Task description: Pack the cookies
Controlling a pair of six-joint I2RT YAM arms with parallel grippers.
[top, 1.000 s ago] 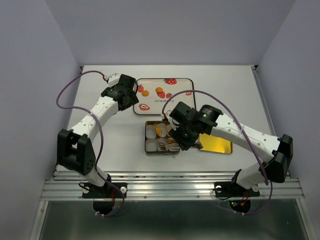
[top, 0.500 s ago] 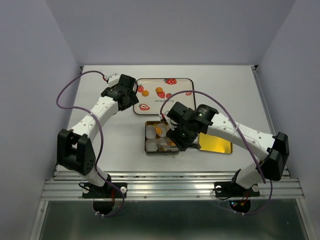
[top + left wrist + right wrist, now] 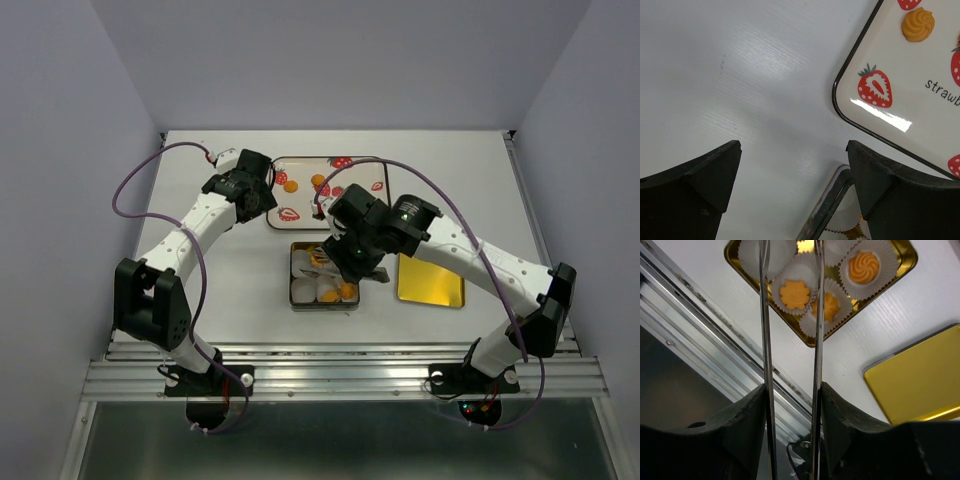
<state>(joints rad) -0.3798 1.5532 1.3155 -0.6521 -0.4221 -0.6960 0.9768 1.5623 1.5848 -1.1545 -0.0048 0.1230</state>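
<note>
Step in hand: moving cookies (image 3: 795, 294) from the tray (image 3: 900, 60) into the tin (image 3: 293, 272); I judge it a little past halfway.
Right tool (image 3: 338, 262): hangs over the tin, its two long thin blades parallel and apart, with nothing clamped between them where the wrist view shows them.
Left tool (image 3: 792, 147): fingers spread wide and empty, well above the worktop (image 3: 240, 300) just beside the tray's corner.
Cookies placed: four sit in white paper cups (image 3: 747, 252) inside the tin, two of them side by side near its corner.
Cookies left: two lie on the tray among the printed strawberries; any others are hidden by the right arm.
Lid (image 3: 430, 280): gold, lying flat on the worktop just right of the tin.
Next move: probably the right tool goes to the tray, straddles one cookie with both blades, pinches it gently and lifts it straight up.
Watch for: too hard a squeeze may crack the biscuit; the free cups look light and could shift when a cookie is set down.
</note>
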